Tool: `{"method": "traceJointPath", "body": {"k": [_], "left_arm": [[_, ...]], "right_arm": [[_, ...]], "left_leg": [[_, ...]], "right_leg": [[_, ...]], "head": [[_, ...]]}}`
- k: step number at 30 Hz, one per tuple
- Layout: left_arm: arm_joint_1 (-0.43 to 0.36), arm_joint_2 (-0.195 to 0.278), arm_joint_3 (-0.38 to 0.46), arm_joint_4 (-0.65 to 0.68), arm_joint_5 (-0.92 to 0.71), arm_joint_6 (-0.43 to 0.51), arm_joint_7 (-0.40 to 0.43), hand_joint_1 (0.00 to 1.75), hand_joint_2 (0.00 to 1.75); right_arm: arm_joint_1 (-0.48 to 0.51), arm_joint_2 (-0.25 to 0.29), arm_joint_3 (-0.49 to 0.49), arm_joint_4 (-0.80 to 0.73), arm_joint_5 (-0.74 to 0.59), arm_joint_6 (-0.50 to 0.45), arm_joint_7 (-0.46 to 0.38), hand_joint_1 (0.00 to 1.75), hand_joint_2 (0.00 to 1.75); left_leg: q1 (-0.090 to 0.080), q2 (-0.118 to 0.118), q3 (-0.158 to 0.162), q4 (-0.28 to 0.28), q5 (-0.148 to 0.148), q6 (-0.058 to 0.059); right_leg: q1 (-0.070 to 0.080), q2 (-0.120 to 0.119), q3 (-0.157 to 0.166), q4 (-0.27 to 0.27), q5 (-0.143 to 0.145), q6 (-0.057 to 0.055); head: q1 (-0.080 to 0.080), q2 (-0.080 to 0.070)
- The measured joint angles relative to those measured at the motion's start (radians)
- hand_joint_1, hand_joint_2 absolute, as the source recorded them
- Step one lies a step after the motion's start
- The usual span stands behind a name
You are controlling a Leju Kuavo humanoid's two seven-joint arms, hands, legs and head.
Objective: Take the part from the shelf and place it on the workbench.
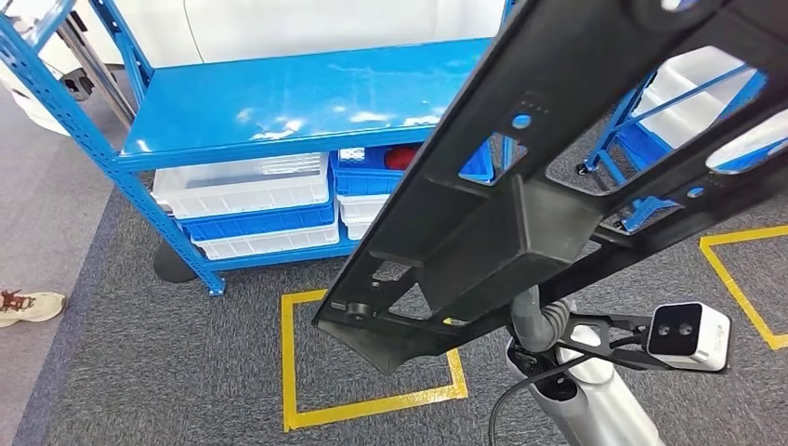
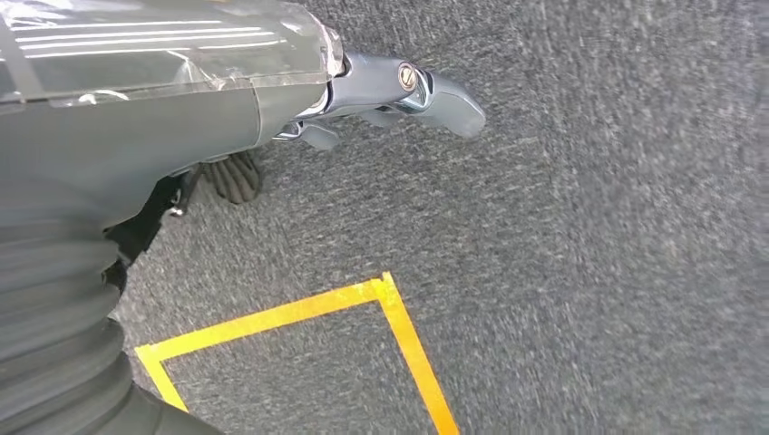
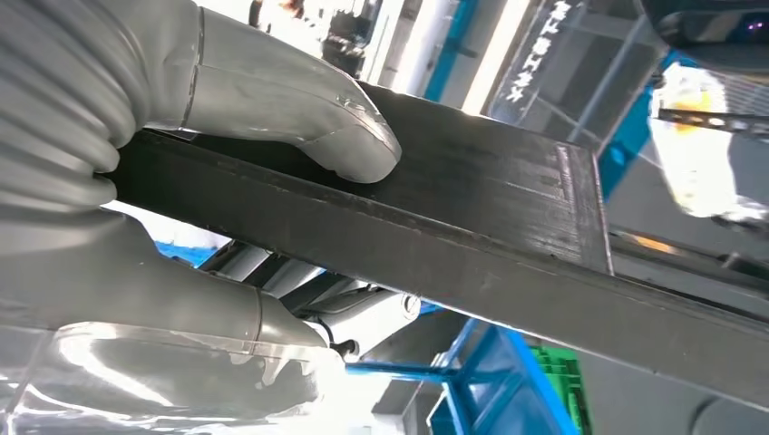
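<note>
1. Head view: you see the part (image 1: 520, 214), a long black frame with cut-outs, carried up in the air in front of the robot. It slants from low near the floor square (image 1: 372, 404) up past the top right corner of the picture. The blue shelf (image 1: 297, 102) stands behind it, its top board bare, with bins (image 1: 243, 190) on the level below. The right arm (image 1: 595, 390) comes up under the part, and the part hides the hand. No table shows here, so the part is off the shelf and not yet set down. A shoe (image 1: 28, 305) lies at the left edge.

2. Left wrist view: the left hand (image 2: 390, 95) hangs over grey carpet (image 2: 589, 227) and yellow tape (image 2: 399, 317). Its fingers (image 2: 238, 177) hold nothing; they are stretched out open.

3. Right wrist view: the right hand (image 3: 181, 190) grips the part, the thumb (image 3: 308, 122) pressed on one face of a flat bar and the rest of the hand under it.

4. Risks, as a judgement: the part is long and held by one hand, so its weight may twist it out of the grip. A turn toward the table could swing the far end into the shelf or someone nearby.
</note>
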Motion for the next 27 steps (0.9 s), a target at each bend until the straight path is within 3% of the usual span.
{"method": "traceJointPath", "body": {"k": [2,3,4,5,8,10,12,14,15,17,18,19,20,21,23,25,27], "left_arm": [[0.001,-0.001,0.0,0.0,0.0,-0.003,-0.004,0.0,1.75],[0.001,-0.003,0.0,0.0,0.0,-0.003,-0.005,0.0,1.75],[0.002,-0.004,0.001,0.0,0.0,-0.002,-0.006,0.0,1.75],[0.002,-0.006,0.001,0.0,0.0,-0.001,-0.006,0.0,1.75],[0.004,-0.01,0.002,0.0,0.0,0.007,-0.007,0.0,1.75],[0.005,-0.013,0.003,0.0,0.0,0.009,-0.009,0.0,1.75],[0.003,-0.018,0.003,0.0,0.0,0.01,-0.014,0.0,1.75],[0.004,-0.022,0.002,0.0,0.0,0.01,-0.02,0.0,1.75],[0.007,-0.025,0.002,0.0,0.0,0.01,-0.023,0.0,1.75],[0.014,-0.029,0.002,0.0,0.0,0.009,-0.026,0.0,1.75],[0.016,-0.03,0.002,0.0,0.0,0.009,-0.026,0.0,1.75],[0.017,-0.031,0.001,0.0,0.0,0.008,-0.025,0.0,1.75],[0.017,-0.032,0.0,0.0,0.0,0.007,-0.023,0.0,1.75],[0.016,-0.034,0.0,0.0,0.0,0.007,-0.021,0.0,1.75],[0.014,-0.038,-0.002,0.0,0.0,0.006,-0.015,0.0,1.75],[0.014,-0.041,-0.003,0.001,0.0,0.004,-0.012,0.0,1.75],[0.013,-0.044,-0.006,0.001,0.0,0.006,-0.012,0.0,1.75]], "right_arm": [[0.002,-0.01,-0.002,-0.001,-0.002,0.014,0.0,1.75,1.75],[0.005,-0.014,-0.003,-0.001,0.0,0.024,0.0,1.75,1.75],[0.009,-0.017,-0.005,-0.001,0.003,0.036,0.0,1.75,1.75],[0.013,-0.018,-0.006,-0.001,0.007,0.047,0.0,1.75,1.75],[0.02,-0.019,-0.011,-0.001,0.029,0.069,0.0,1.75,1.75],[0.032,-0.017,-0.02,-0.001,0.058,0.089,0.0,1.75,1.75],[0.07,-0.009,-0.043,-0.008,0.11,0.128,0.0,1.75,1.75],[0.125,0.008,-0.078,-0.029,0.163,0.178,0.0,1.75,1.75],[0.149,0.018,-0.097,-0.042,0.183,0.202,0.0,1.75,1.75],[0.192,0.042,-0.135,-0.068,0.207,0.241,0.0,1.75,1.75],[0.212,0.054,-0.153,-0.078,0.215,0.259,0.0,1.75,1.75],[0.23,0.064,-0.17,-0.088,0.22,0.273,0.0,1.75,1.75],[0.243,0.071,-0.183,-0.096,0.222,0.28,0.0,1.75,1.75],[0.252,0.075,-0.194,-0.102,0.221,0.284,0.0,1.75,1.75],[0.258,0.079,-0.212,-0.112,0.217,0.285,0.0,1.75,1.75],[0.264,0.08,-0.228,-0.119,0.202,0.284,0.0,1.75,1.75],[0.286,0.075,-0.25,-0.124,0.18,0.293,0.0,1.75,1.75]], "left_leg": [[0.004,-0.001,-0.056,0.137,-0.069,-0.008],[0.005,-0.001,-0.077,0.19,-0.086,-0.01],[0.006,-0.001,-0.084,0.213,-0.083,-0.012],[0.007,-0.001,-0.071,0.193,-0.06,-0.012],[0.011,-0.034,0.028,0.004,0.027,-0.005],[0.011,-0.056,0.061,-0.061,0.031,0.002],[0.012,-0.047,0.064,-0.073,0.028,0.01],[0.015,-0.031,0.065,-0.082,0.032,0.024],[0.017,-0.022,0.065,-0.086,0.034,0.031],[0.013,-0.001,0.064,-0.087,0.033,0.038],[0.012,0.01,0.063,-0.086,0.032,0.039],[0.011,0.02,0.063,-0.085,0.032,0.039],[0.01,0.03,0.064,-0.084,0.03,0.039],[0.01,0.039,0.065,-0.084,0.029,0.038],[0.006,0.056,0.069,-0.08,0.024,0.032],[0.0,0.073,0.071,-0.077,0.02,0.024],[-0.003,0.091,0.074,-0.077,0.017,0.015]], "right_leg": [[0.002,0.006,-0.005,0.001,0.003,-0.004],[0.002,0.01,-0.007,0.002,0.004,-0.004],[0.002,0.015,-0.008,0.004,0.004,-0.004],[0.002,0.021,-0.009,0.005,0.004,-0.003],[0.002,0.046,-0.013,0.012,0.004,0.004],[0.002,0.062,-0.02,0.015,0.007,0.015],[0.003,0.075,-0.025,0.013,0.012,0.029],[0.005,0.06,-0.039,0.037,-0.008,0.039],[0.005,0.045,-0.058,0.078,-0.034,0.042],[0.003,0.017,-0.122,0.21,-0.099,0.046],[0.002,0.012,-0.15,0.269,-0.12,0.048],[0.001,0.01,-0.164,0.299,-0.122,0.049],[0.001,0.007,-0.159,0.289,-0.105,0.05],[0.001,0.0,-0.133,0.24,-0.073,0.048],[0.006,-0.037,-0.061,0.099,-0.013,0.041],[0.014,-0.063,-0.026,0.023,0.005,0.03],[0.016,-0.05,-0.028,0.017,0.004,0.02]], "head": [[0.0,0.0],[0.0,0.0],[0.0,0.0],[0.0,0.0],[0.0,0.0],[0.0,0.0],[0.0,0.0],[0.0,0.0],[0.0,0.0],[0.0,0.0],[0.0,0.0],[0.0,0.0],[0.0,0.0],[0.0,0.0],[0.0,0.0],[0.0,0.0],[0.0,0.0]]}}
